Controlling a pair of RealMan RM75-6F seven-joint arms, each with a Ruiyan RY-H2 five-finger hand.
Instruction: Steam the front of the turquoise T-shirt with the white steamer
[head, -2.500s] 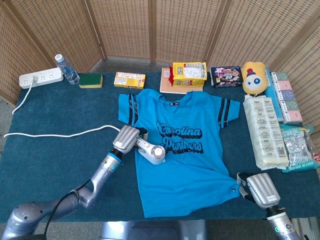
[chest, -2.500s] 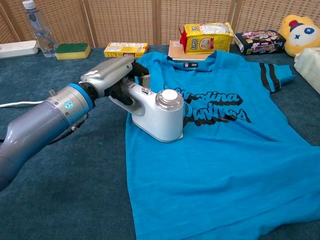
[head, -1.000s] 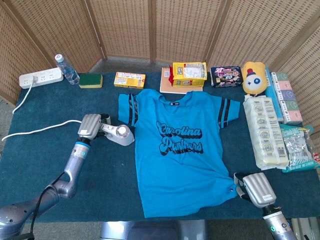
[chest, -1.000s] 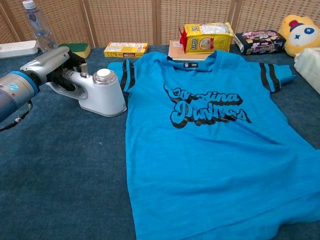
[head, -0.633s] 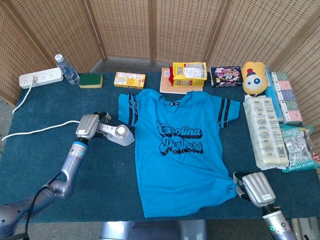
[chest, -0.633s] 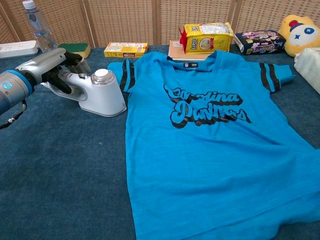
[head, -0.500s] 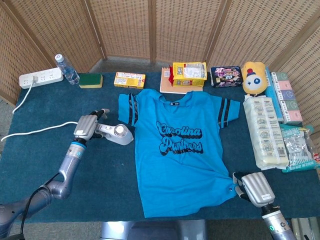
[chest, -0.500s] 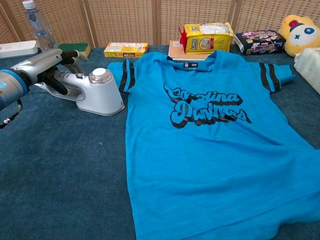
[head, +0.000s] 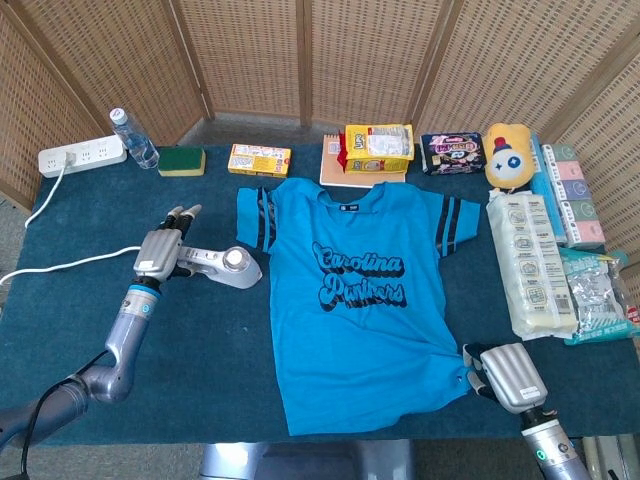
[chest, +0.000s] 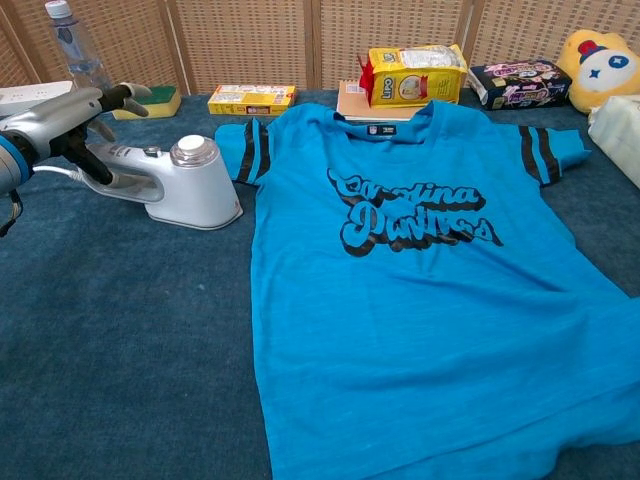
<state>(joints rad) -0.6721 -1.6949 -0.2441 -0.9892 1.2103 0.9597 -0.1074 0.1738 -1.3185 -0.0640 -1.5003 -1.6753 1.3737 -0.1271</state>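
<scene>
The turquoise T-shirt (head: 360, 320) (chest: 420, 300) lies flat, front up, on the dark blue table, its black lettering showing. The white steamer (head: 225, 265) (chest: 185, 185) stands on the cloth just left of the shirt's sleeve, off the fabric. My left hand (head: 160, 250) (chest: 55, 120) hovers at the rear end of the steamer's handle with its fingers spread, holding nothing. My right hand (head: 505, 378) sits at the shirt's lower right corner, fingers curled on the puckered hem; the chest view does not show it.
A power strip (head: 82, 157), water bottle (head: 133, 138), green sponge (head: 181, 160), yellow box (head: 259, 159), snack bags (head: 378, 148) and a plush toy (head: 510, 153) line the back edge. Wrapped packages (head: 535, 265) fill the right side. The steamer's white cord (head: 60, 265) trails left.
My left hand carried the steamer off the shirt to the left, set it on the table, then opened and drew back from the handle. My right hand stayed at the hem.
</scene>
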